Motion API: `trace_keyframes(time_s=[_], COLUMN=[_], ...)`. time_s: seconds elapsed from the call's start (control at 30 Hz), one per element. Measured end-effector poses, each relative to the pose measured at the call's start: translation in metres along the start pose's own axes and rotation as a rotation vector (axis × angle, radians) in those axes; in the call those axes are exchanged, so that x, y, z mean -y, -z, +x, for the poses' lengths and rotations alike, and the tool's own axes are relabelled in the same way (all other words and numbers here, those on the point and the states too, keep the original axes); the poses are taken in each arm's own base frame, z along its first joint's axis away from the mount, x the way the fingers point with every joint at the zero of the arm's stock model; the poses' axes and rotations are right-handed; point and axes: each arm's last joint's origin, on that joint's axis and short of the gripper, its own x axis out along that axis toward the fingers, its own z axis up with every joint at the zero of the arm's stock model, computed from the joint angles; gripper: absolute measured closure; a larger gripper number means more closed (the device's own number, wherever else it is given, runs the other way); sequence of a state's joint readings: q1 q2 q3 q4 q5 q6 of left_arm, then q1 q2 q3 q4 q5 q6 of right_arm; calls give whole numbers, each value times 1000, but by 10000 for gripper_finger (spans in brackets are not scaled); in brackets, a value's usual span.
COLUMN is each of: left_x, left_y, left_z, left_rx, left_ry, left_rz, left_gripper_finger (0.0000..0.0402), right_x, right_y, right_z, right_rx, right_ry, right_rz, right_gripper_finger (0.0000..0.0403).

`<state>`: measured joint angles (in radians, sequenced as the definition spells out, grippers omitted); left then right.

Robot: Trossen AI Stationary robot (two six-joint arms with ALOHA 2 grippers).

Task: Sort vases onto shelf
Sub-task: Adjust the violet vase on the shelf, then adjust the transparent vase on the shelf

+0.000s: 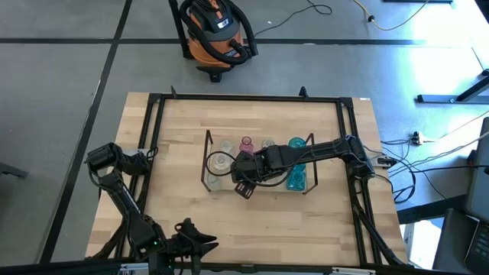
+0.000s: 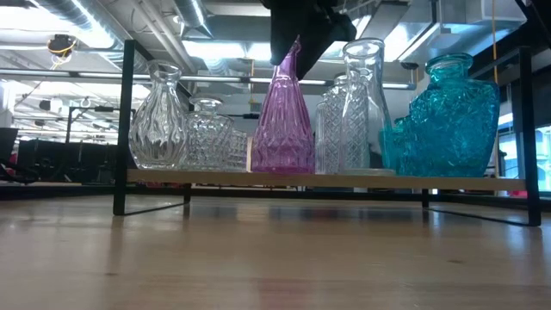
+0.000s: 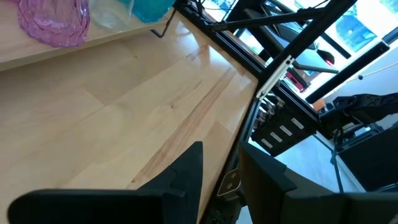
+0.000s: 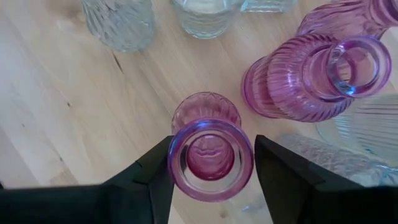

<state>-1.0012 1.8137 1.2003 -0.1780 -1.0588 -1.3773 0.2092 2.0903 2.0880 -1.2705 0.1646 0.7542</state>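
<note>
Two ribbed pink glass vases (image 4: 311, 78), wire shelf (image 1: 208, 160)

A light wooden counter (image 1: 183, 206) fills the middle of the high view, edged all round by a black frame (image 1: 244, 98). Beyond the counter's far edge, on the grey floor (image 1: 61, 76), stands an orange and black shop vacuum (image 1: 215, 30). Black and yellow cables (image 1: 428, 149) trail over the floor past the counter's right edge. In the low view, ceiling lights (image 2: 215, 52) and pipes run across the room behind.
</note>
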Motion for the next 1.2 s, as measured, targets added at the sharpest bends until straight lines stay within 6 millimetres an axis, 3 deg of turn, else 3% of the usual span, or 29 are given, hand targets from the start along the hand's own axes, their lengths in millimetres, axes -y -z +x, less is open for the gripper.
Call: trace_keyframes(time_s=[0.23, 0.53, 0.7, 0.8, 0.93, 1.07, 1.2], left_x=[0, 0, -1, -6, -26, -48, -58], left_y=[0, -1, -8, -24, -53, -87, -113], left_z=[0, 0, -7, -19, -18, -17, -9], left_rx=[1, 23, 245, 372, 304, 204, 68], left_ry=[3, -1, -38, -61, -146, -294, -404], left_rz=[-5, -5, -21, -40, -46, -55, 57], left_gripper_finger=[308, 308, 308, 313, 329, 347, 360], right_x=[4, 14, 14, 5, -19, -36, -40], right_y=[0, -1, -2, -1, 3, -1, -12], right_z=[-14, -56, -85, -103, -113, -104, -84], right_rx=[45, 154, 240, 342, 453, 485, 534], right_ry=[9, -76, -212, -315, -454, -564, -520], right_rz=[28, 58, 33, -50, -243, -425, -540], right_gripper_finger=[214, 214, 214, 214, 214, 214, 214])
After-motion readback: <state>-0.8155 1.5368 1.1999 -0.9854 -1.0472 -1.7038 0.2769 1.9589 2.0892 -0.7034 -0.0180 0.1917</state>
